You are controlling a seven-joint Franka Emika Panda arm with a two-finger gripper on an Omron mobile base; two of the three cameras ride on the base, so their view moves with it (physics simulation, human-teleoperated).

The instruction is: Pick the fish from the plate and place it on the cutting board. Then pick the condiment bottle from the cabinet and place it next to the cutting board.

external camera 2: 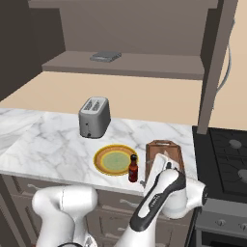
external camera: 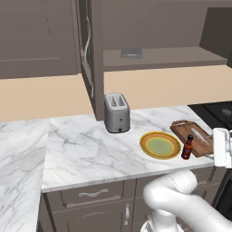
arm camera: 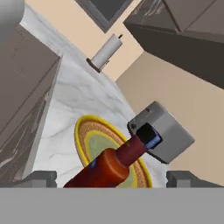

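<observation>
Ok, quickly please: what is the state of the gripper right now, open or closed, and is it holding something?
Gripper: open, jaws wide and clear of the condiment bottle, not clamped on it.

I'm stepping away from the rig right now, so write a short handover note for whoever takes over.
Tool: open, fingers clear of the condiment bottle, nothing gripped.
Fish: lying on the cutting board; that step is done.
Plate: empty, left of the board.
Bottle: upright on the counter between plate and board, out of the cabinet.
Left: back the tool away, if anything.
</observation>
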